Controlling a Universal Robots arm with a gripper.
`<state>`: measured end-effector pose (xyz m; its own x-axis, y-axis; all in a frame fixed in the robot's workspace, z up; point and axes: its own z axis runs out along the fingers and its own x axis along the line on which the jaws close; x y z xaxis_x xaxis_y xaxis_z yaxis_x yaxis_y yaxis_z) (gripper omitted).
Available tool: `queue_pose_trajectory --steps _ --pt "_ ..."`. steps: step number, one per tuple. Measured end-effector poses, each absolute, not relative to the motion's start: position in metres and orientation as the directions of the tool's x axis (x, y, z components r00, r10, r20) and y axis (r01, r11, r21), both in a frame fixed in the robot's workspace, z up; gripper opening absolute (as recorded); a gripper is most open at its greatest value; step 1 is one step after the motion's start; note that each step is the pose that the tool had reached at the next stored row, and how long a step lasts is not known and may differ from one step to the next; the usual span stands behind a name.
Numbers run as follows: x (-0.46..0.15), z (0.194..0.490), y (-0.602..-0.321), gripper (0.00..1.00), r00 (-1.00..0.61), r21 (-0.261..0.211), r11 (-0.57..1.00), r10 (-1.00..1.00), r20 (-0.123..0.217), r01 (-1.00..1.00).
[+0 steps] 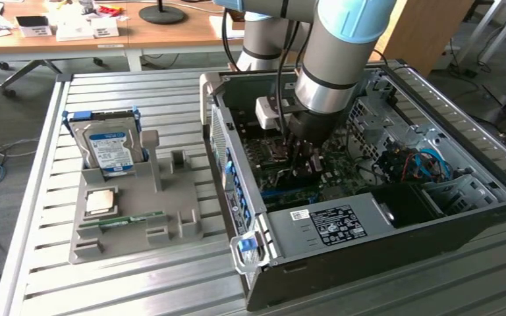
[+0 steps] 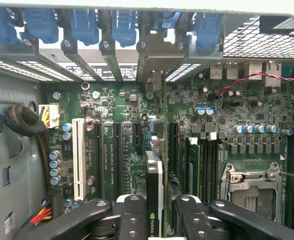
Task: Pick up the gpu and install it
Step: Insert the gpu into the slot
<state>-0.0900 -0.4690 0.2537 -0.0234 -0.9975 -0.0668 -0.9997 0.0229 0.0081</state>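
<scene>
— Looking at the exterior view, where's the end effector [image 1: 304, 158]?

— Down inside the open computer case [image 1: 464, 220], over the motherboard [image 1: 345, 174], with the arm reaching in from above.

— And the wrist view?

— The gpu [image 2: 154, 192] stands on edge between the fingers [image 2: 132, 217], which are closed on it. Its long axis runs straight ahead toward the rear bracket [image 2: 154, 62], above the expansion slots [image 2: 116, 155].

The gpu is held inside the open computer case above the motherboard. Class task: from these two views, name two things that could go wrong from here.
1. The gpu, edge-on between the gripper fingers, may miss its slot and press on the motherboard beside it.
2. Its silver bracket could catch on the blue slot clips at the case wall, tilting the card.
</scene>
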Motion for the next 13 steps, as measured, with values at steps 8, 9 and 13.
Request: queue_pose_trajectory --steps 8,9,13 --pt "-0.09 0.2537 -0.469 0.27 -0.023 0.008 0.023 -0.997 -0.067 -1.0" --pt "-0.09 0.2537 -0.469 0.27 -0.023 0.008 0.023 -0.997 -0.067 -1.0" --pt "-0.0904 0.2536 -0.469 0.27 -0.023 0.008 0.023 -0.997 -0.067 -1.0"
